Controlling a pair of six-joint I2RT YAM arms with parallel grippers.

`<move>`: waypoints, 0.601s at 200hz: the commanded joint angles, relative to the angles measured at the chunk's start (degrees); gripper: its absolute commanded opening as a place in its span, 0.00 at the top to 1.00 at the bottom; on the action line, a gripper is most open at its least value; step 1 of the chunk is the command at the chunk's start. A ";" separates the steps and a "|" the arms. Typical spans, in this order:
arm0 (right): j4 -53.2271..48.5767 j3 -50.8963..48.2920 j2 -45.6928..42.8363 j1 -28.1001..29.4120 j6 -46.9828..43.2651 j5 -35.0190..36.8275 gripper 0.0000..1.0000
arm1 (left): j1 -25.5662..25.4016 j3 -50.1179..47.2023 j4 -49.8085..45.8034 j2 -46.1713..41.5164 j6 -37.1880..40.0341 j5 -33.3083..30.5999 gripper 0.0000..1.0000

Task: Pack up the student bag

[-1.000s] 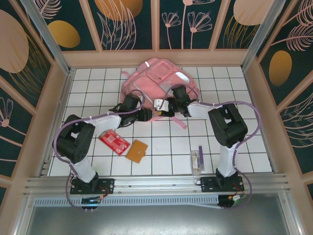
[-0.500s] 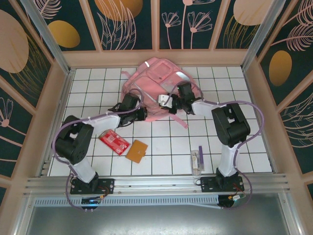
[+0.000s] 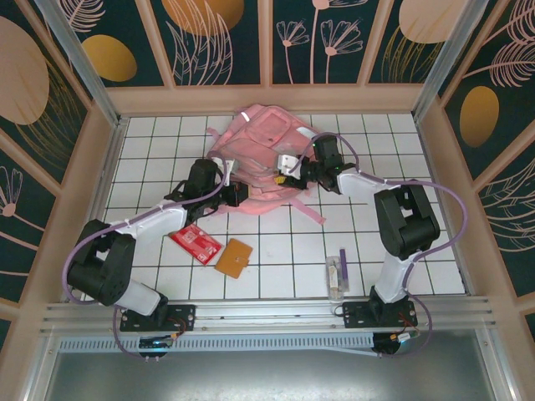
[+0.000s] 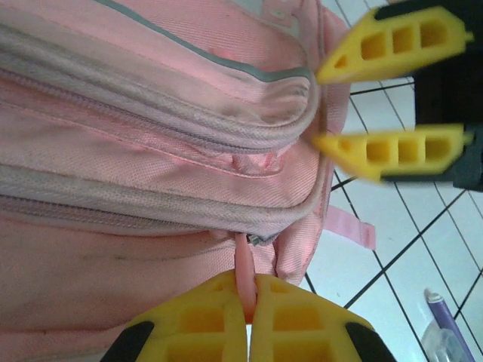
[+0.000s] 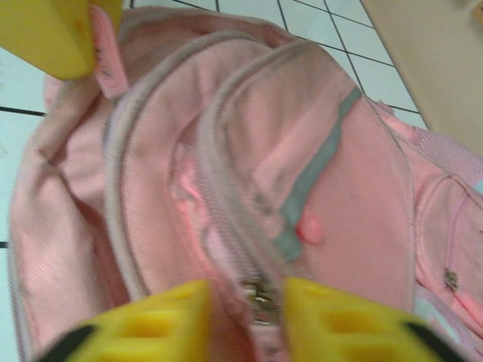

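The student bag (image 3: 267,138), pink with grey reflective strips, lies at the back centre of the tiled table. My left gripper (image 3: 237,194) is at its near left edge, shut on a pink zipper pull (image 4: 245,275) that hangs from the lower zipper line. In the left wrist view, the left gripper (image 4: 247,317) shows its yellow fingers pressed together on that pull. My right gripper (image 3: 289,172) sits on the bag's near right side. In its own view the right gripper (image 5: 247,309) has jaws apart, straddling a zipper ridge with a metal slider (image 5: 256,292) between them.
On the near tiles lie a red packet (image 3: 195,242), an orange-brown card (image 3: 234,257) and a clear case with a purple pen (image 3: 337,273). A loose pink strap (image 3: 309,209) trails from the bag toward the front. Wooden walls enclose the table.
The left jaws closed on the zipper pull. Both grippers rose and the bag stayed about where it was. The right jaws closed, then parted again.
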 commanded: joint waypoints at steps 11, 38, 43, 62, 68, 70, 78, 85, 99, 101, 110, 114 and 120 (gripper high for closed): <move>-2.16 0.14 -2.53 1.29 -0.17 -4.43 0.48 | -0.40 0.12 7.81 -0.19 1.83 9.28 1.00; -2.13 0.04 -1.89 3.08 -2.33 -0.61 0.44 | -0.44 -0.11 7.93 -0.06 2.54 9.21 1.00; -1.65 0.05 -1.60 3.32 -2.12 -0.25 0.43 | -0.39 -0.33 8.25 -0.02 2.56 9.16 1.00; 1.41 -0.31 -1.04 4.69 -0.81 1.20 0.36 | -0.40 -1.18 9.71 0.64 1.78 9.10 1.00; 2.03 -0.50 -1.00 5.20 -1.04 1.92 0.36 | -0.40 -1.35 10.19 0.86 1.40 9.37 1.00; 2.27 -0.61 -0.98 5.44 -1.11 2.26 0.35 | -0.40 -1.41 10.39 0.93 1.28 9.40 1.00; 3.39 -1.14 -1.04 6.00 -1.11 3.30 0.35 | -0.44 -1.51 10.76 1.20 0.92 9.49 1.00; 4.31 -1.46 -1.13 6.31 -0.98 4.15 0.35 | -0.48 -1.68 11.03 1.37 0.84 9.66 1.00; 5.08 -2.28 -1.89 6.60 -1.09 6.00 0.35 | -0.49 -1.63 11.03 1.65 1.04 9.76 1.00; 5.19 -2.46 -2.12 6.55 -1.17 6.02 0.35 | -0.49 -1.63 11.00 1.76 1.06 9.78 1.00; 6.24 -3.46 -3.25 6.07 -0.78 5.91 0.34 | -0.49 -1.55 10.80 1.83 1.28 9.80 1.00; 5.94 -3.74 -3.77 5.80 -0.58 5.63 0.34 | -0.49 -1.55 10.79 1.93 1.32 9.72 1.00; 3.30 -3.26 -4.29 5.21 -1.05 4.42 0.32 | -0.49 -1.55 10.84 1.85 1.33 9.64 1.00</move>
